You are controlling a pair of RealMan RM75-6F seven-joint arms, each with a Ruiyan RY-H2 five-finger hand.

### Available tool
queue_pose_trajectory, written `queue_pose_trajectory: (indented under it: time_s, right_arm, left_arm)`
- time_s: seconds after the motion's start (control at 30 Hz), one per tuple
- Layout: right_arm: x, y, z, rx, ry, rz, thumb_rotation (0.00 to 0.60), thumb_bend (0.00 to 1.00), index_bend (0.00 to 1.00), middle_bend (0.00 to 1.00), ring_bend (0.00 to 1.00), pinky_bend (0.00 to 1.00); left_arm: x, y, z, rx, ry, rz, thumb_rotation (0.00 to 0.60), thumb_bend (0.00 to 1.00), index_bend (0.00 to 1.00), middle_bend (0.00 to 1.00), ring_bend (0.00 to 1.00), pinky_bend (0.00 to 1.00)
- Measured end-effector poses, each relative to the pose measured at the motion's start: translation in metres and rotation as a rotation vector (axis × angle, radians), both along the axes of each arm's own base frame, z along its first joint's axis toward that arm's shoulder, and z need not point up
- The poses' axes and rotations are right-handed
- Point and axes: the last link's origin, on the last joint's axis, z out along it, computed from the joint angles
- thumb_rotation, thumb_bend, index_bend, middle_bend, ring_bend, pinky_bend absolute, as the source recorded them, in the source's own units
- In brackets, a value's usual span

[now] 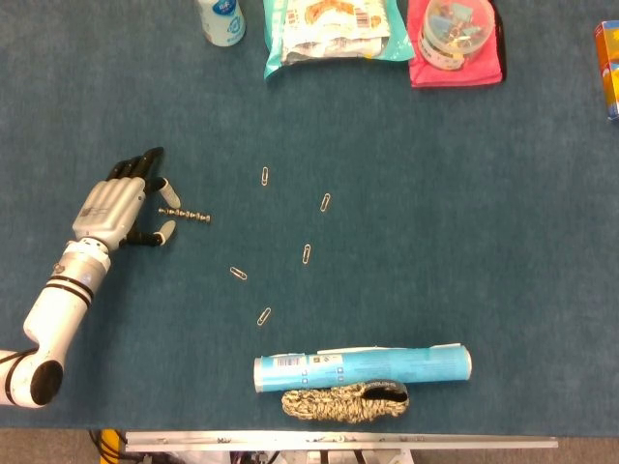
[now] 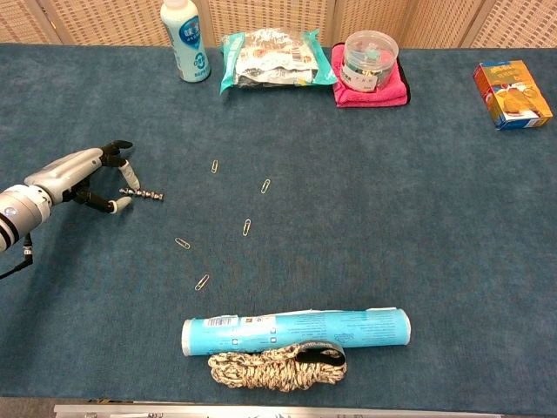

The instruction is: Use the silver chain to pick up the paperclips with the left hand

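A short silver chain [image 1: 184, 214] [image 2: 142, 193] lies flat on the blue table cloth at the left. My left hand [image 1: 118, 204] [image 2: 80, 174] rests just left of it. One fingertip sits above the chain's left end and the thumb tip below it, with a gap only on the thumb's side. The hand holds nothing that I can see. Several paperclips lie scattered to the right of the chain, the nearest one [image 1: 238, 273] [image 2: 183, 243] below and right of it, another [image 1: 265, 176] [image 2: 214, 166] above and right. The right hand shows in neither view.
A white bottle [image 1: 221, 19], a snack bag [image 1: 334, 27] and a clear tub on a pink cloth [image 1: 455, 29] line the far edge. A colourful box [image 1: 608, 56] sits far right. A blue tube [image 1: 363, 367] and a rope bundle [image 1: 343, 402] lie near the front edge.
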Motion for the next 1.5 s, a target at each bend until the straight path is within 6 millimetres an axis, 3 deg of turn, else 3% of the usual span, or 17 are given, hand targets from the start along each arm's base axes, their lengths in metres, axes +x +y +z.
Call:
queue_pose_trajectory:
  time_s: [0.63, 1.5]
  right_arm:
    - [0.006, -0.002, 0.010, -0.015, 0.029, 0.023, 0.600, 0.00, 0.00, 0.06, 0.03, 0.22]
    - [0.008, -0.001, 0.012, -0.020, 0.030, 0.020, 0.600, 0.00, 0.00, 0.06, 0.03, 0.22]
  left_arm:
    - [-0.001, 0.002, -0.001, 0.014, 0.002, -0.005, 0.600, 0.35, 0.49, 0.00, 0.00, 0.04]
    - [-0.011, -0.009, -0.007, 0.067, 0.039, -0.049, 0.600, 0.35, 0.45, 0.00, 0.00, 0.04]
